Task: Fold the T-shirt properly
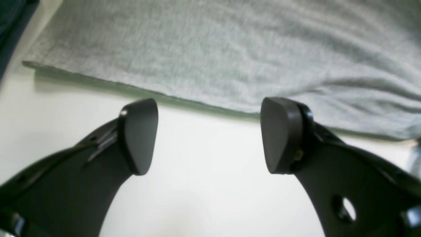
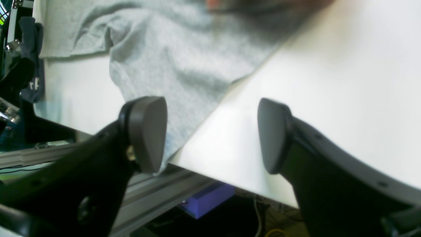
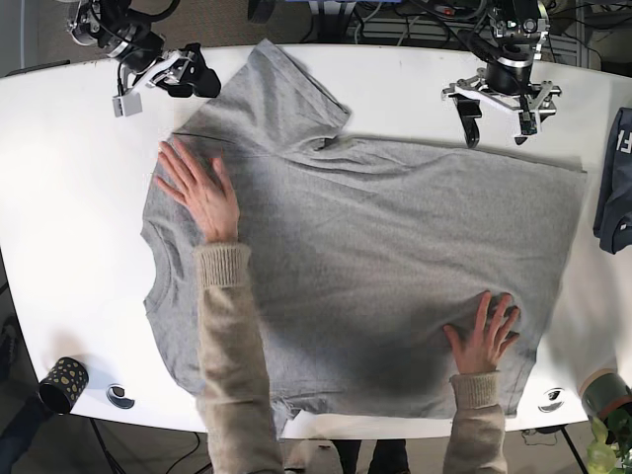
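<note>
You had both claws apart and empty: left claw [image 1: 209,135] just short of the shirt [image 1: 230,52] hem, right claw [image 2: 212,135] over the tabletop [image 2: 345,82] edge.

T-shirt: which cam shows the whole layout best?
The base view. The whole grey T-shirt lies spread on the white table, with a person's two hands pressing it flat. The left wrist view shows only one straight edge; the right wrist view shows a rumpled section reaching the table edge.
</note>
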